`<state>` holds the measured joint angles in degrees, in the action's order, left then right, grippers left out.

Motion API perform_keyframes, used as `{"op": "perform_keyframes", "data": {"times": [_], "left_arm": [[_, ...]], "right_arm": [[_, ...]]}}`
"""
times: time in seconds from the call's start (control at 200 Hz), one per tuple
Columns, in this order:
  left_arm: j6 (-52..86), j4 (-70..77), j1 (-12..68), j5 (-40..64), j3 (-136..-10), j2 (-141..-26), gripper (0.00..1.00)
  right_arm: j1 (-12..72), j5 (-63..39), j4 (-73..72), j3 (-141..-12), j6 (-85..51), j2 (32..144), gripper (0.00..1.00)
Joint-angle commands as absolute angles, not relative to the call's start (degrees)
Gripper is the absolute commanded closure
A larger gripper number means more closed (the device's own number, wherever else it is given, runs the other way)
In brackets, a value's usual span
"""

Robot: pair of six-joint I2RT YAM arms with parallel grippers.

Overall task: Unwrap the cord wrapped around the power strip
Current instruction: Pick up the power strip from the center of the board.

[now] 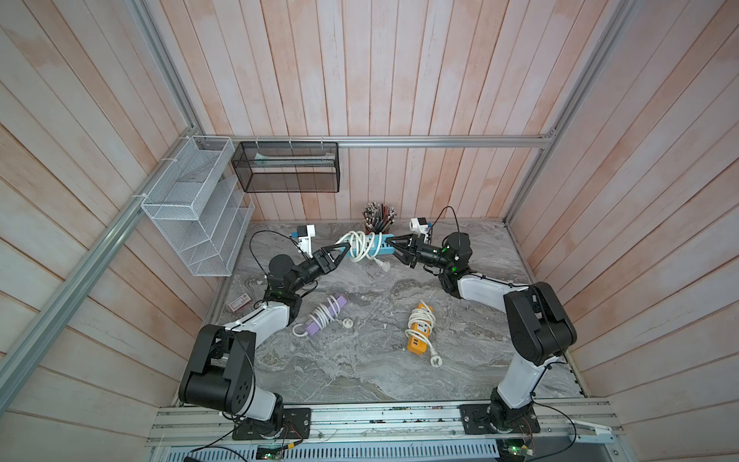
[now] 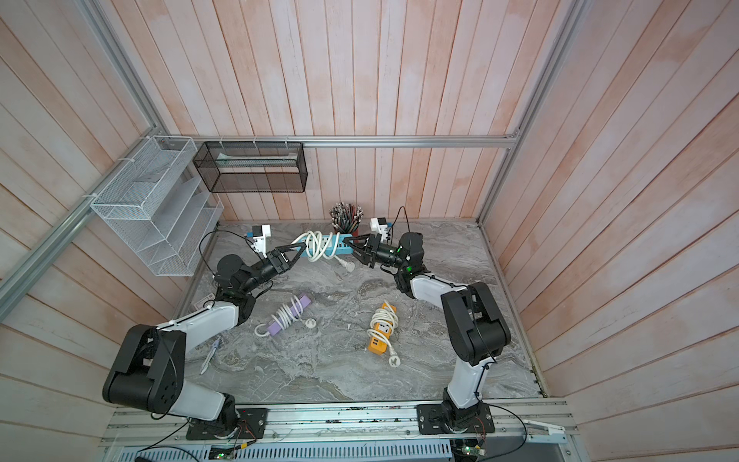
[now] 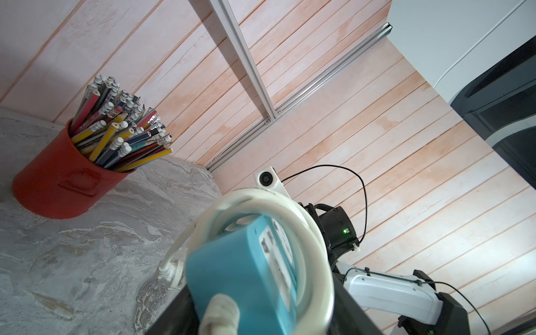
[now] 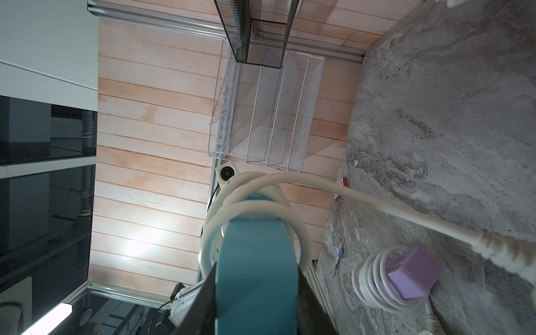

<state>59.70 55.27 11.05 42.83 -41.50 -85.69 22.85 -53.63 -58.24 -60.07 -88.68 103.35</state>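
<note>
The blue power strip, with the white cord coiled around it, is held crosswise in the air, well above the tabletop. The right gripper has its jaws clamped on one end. The opposite end sits between the jaws of the left gripper; whether they grip it cannot be determined.

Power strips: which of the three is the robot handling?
The blue power strip held in the air, between the left gripper and right gripper. The purple power strip and orange power strip lie untouched nearer the front.
</note>
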Motion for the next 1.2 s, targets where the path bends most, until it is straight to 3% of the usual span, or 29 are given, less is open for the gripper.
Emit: {"op": "perform_keyframes", "data": {"times": [0.0, 0.17, 0.52, 0.605, 0.73, 1.025, 1.195], "left_arm": [[59.72, 56.71, 11.25, 40.24, -40.70, -84.36, 0.31], [60.91, 58.40, 11.16, 39.73, -40.08, -84.52, 0.29], [62.05, 59.88, 10.63, 38.74, -38.84, -84.10, 0.38], [61.88, 59.22, 10.63, 38.77, -39.00, -84.02, 0.49], [61.79, 58.85, 10.72, 39.00, -39.01, -84.09, 0.57], [61.87, 58.56, 11.11, 40.99, -40.44, -84.40, 0.58], [61.86, 58.01, 11.27, 42.55, -41.34, -84.81, 0.76]], "right_arm": [[23.64, -53.98, -62.57, -62.33, -88.44, 100.28, 1.00], [23.64, -54.05, -63.16, -62.32, -88.74, 100.28, 1.00], [23.55, -53.70, -64.42, -61.61, -89.35, 99.64, 1.00], [23.54, -53.68, -64.76, -61.81, -89.38, 99.56, 1.00], [23.63, -53.70, -64.14, -62.16, -88.83, 99.15, 1.00], [24.50, -53.52, -55.90, -63.06, -81.51, 98.05, 1.00], [25.22, -53.55, -51.65, -64.62, -76.42, 97.74, 1.00]]}}
